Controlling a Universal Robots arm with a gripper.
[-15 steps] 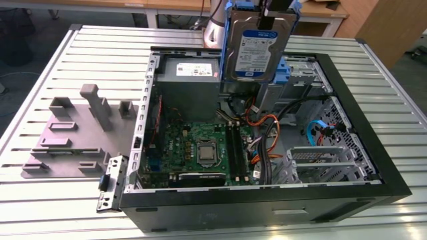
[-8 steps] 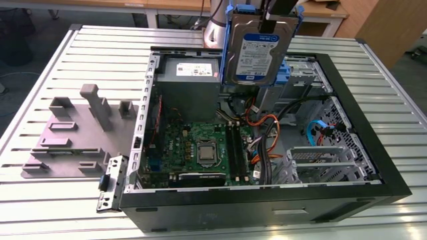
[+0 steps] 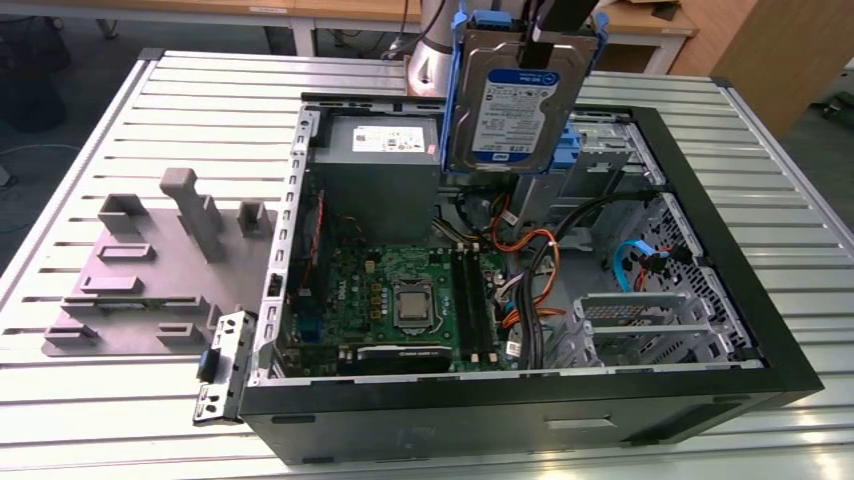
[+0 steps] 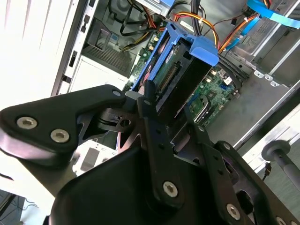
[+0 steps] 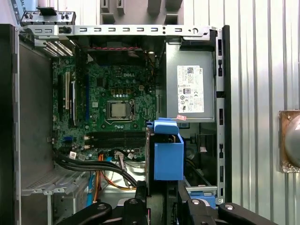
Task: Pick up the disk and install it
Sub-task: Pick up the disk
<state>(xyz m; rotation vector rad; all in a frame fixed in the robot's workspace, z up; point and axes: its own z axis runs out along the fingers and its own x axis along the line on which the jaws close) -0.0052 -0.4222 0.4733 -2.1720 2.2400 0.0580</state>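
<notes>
1. The table [image 3: 134, 120] has a top of ribbed silvery metal slats running across it. Behind it in the exterior view stand wooden desks [image 3: 347, 12] on a dark floor.
2. An open black computer case [image 3: 534, 425] lies on its side in the middle of the table, with its inside facing up. A flat grey plate [image 3: 134, 290] with upright pegs and blocks sits just beside the case, on the exterior view's left.
3. Inside the case are a green circuit board [image 3: 400, 290], a grey power supply box [image 5: 190, 89] with a white sticker, and a tangle of orange and black cables [image 3: 514, 245].
4. The disk [image 3: 514, 110] is a flat silver metal slab with a white-and-blue label. A blue plastic frame runs along its edges.
5. It hangs on edge above the open case, with its label turned towards the exterior camera. Its lower end is over the corner between the power supply box and the metal drive cage [image 3: 607, 150].
6. In the first wrist view the disk [image 5: 168, 154] is seen end-on, just beside the power supply box. It appears clear of the parts below, though the gap is hard to judge from here.
7. The gripper [image 4: 168, 115] is clamped on the disk, with one black finger [image 4: 149, 101] pressed flat against one broad face. The contact on the opposite face is partly hidden.
</notes>
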